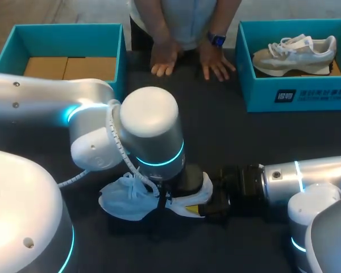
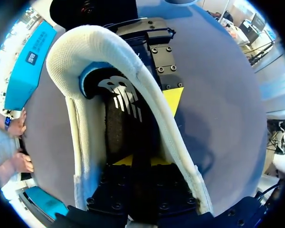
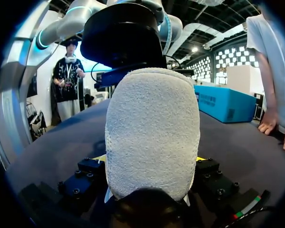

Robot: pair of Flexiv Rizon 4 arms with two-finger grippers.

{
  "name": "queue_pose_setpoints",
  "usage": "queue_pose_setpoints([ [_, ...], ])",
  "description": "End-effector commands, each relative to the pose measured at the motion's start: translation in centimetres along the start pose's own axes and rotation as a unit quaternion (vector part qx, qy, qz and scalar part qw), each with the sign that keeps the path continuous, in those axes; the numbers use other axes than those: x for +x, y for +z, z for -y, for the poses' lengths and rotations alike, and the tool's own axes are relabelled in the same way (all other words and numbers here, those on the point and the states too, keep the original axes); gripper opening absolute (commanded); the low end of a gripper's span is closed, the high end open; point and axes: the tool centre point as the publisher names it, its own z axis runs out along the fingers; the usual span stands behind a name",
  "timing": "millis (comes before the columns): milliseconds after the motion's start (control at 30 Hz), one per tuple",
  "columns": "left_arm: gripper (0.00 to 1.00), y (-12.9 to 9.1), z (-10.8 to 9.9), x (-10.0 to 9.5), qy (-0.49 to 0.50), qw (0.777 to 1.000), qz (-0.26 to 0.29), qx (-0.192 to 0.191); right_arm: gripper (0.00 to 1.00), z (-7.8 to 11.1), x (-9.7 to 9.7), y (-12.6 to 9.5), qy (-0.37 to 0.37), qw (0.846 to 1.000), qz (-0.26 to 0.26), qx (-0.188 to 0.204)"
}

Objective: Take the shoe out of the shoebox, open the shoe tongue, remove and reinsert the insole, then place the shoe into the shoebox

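Note:
A white shoe lies on the dark table near the front middle. My left arm stands over it. In the left wrist view its gripper reaches down inside the shoe, nearly shut, by the dark insole with a white logo. My right gripper comes in from the right and is shut on the shoe's heel. In the right wrist view the white padded heel fills the space between the fingers of the right gripper. One yellow fingertip of it presses the shoe's outer wall.
A teal shoebox with cardboard inside stands at the back left. A second teal shoebox at the back right holds another beige and white shoe. A person's hands rest on the table's far edge between the boxes.

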Motion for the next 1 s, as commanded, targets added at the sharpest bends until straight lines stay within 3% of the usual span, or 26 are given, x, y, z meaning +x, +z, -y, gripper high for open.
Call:
queue_pose_setpoints([
  [33,0.15,4.8,0.0,-1.5,-0.004,1.000,0.009,-0.008,0.00,-0.2,0.3,0.1,0.000,1.000,0.000,0.002],
  [333,0.00,4.9,-0.2,-3.1,-0.017,0.999,0.026,-0.007,0.00,-0.2,0.3,0.1,0.000,1.000,0.000,0.002],
  [567,0.00,3.8,-0.5,-3.9,-0.026,0.999,0.030,0.007,0.00,-0.2,0.3,0.1,0.000,1.000,0.000,0.002],
  [1000,0.00,-0.1,-0.9,-2.7,-0.030,0.991,-0.060,0.112,0.00,-0.2,0.3,0.1,0.000,1.000,0.000,0.002],
])
